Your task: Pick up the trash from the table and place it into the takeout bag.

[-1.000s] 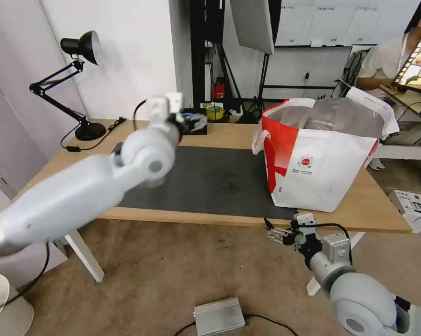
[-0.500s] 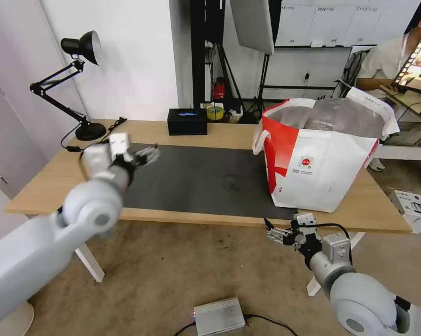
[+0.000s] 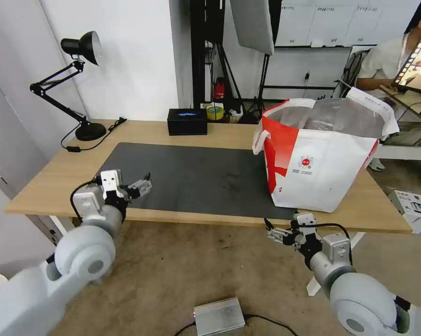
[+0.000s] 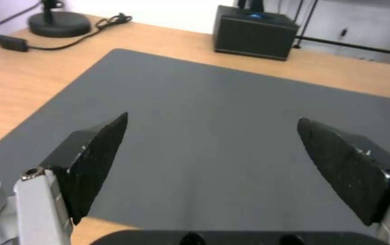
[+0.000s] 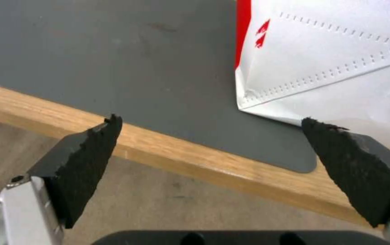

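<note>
1. The right gripper (image 3: 277,233) hangs just in front of the near edge of the long light-wood table (image 3: 210,217), its black fingers (image 5: 84,160) spread apart and empty.
2. The left gripper (image 3: 142,186) hovers at the near-left corner of the large dark grey mat (image 3: 192,177), fingers (image 4: 93,158) likewise apart, holding nothing.
3. The large white takeout bag with red side panels (image 3: 320,163) stands upright on the table's right side, mouth up and open, foil lining showing. It looks soft and light; its strap handles seem the best hold.
4. A black rectangular box (image 3: 187,122) sits at the far edge.

Head camera looking down across the tabletop (image 3: 56,177), each wrist camera peering close past its parted jaws, left sharing the mat (image 4: 213,112), right sharing the mat corner.
</note>
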Robot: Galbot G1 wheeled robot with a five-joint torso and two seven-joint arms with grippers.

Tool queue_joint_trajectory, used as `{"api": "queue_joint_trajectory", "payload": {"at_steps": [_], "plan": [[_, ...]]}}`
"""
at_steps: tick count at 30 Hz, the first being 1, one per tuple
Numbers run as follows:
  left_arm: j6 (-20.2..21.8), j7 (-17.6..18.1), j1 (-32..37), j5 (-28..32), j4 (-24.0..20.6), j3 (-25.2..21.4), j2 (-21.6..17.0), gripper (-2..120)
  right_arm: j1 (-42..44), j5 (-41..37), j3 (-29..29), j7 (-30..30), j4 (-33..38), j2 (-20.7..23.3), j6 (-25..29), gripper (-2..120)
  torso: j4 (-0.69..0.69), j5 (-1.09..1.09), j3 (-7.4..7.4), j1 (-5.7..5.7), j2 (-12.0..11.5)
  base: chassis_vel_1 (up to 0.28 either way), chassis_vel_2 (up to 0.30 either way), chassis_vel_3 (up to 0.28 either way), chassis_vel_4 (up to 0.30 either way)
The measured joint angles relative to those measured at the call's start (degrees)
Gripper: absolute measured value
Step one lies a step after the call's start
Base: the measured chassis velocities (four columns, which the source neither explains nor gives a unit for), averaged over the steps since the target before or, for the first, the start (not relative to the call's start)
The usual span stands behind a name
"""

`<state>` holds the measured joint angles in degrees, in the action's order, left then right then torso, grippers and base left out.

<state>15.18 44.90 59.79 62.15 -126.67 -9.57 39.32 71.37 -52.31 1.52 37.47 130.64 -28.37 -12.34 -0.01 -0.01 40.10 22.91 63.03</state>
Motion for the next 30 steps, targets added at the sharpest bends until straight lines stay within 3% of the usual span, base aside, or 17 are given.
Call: {"api": "queue_joint_trajectory", "payload": {"at_steps": [7, 16, 30], "plan": [[0.94, -1.33, 9.08, -5.65, -0.90, -5.71, 1.73, 100, 0.00, 0.00, 0.00, 0.00, 0.00, 0.00, 0.00, 100, 0.01, 0.01, 0.00, 0.00, 0.00, 0.000, 0.000, 0.000, 0.000], [0.94, -3.30, 15.16, -10.17, -0.73, -6.95, 3.95, 100, 0.00, 0.00, 0.00, 0.00, 0.00, 0.00, 0.00, 100, 0.01, 0.01, 0.00, 0.00, 0.00, 0.000, 0.000, 0.000, 0.000], [1.38, -3.66, 18.84, -10.62, -2.18, -9.16, 4.74, 100, -0.01, 0.00, 0.00, 0.00, 0.00, 0.00, 0.00, 100, 0.01, 0.01, 0.00, 0.00, 0.00, 0.000, 0.000, 0.000, 0.000]]}}
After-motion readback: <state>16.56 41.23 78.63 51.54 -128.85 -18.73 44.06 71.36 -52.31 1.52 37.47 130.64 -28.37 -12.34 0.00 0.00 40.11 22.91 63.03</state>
